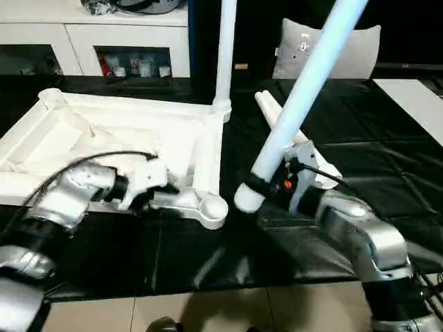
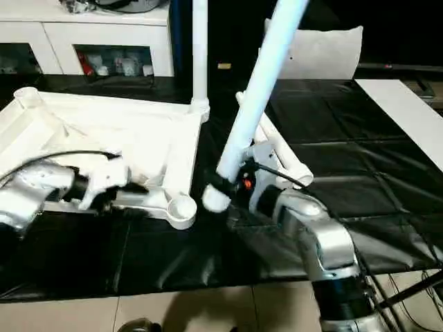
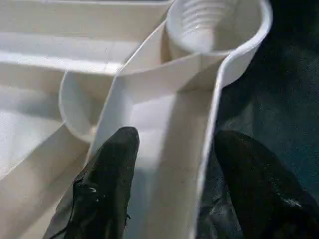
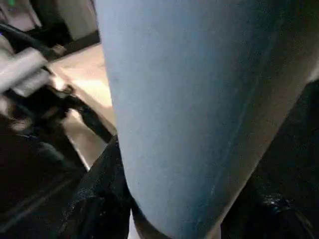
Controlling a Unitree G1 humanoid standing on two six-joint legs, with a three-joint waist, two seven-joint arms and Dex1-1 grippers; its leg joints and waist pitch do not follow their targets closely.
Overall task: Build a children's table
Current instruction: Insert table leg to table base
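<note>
Near corner socket (image 1: 213, 207) open on top; held leg (image 1: 304, 90) slants right beside it, upright leg (image 1: 225, 55) blocks behind, spare legs (image 2: 273, 149) clutter right.

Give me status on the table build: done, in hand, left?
Done: one leg stands in a far corner socket of the upturned top. In hand: right gripper holds a second leg near the empty near socket; left gripper straddles the top's rim. Left: seat it; more legs lie on the mat.

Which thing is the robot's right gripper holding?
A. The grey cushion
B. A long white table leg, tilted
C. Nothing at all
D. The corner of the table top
B: the right gripper is shut around the lower part of a tilted white leg, whose end hangs near the table top's empty corner socket.
</note>
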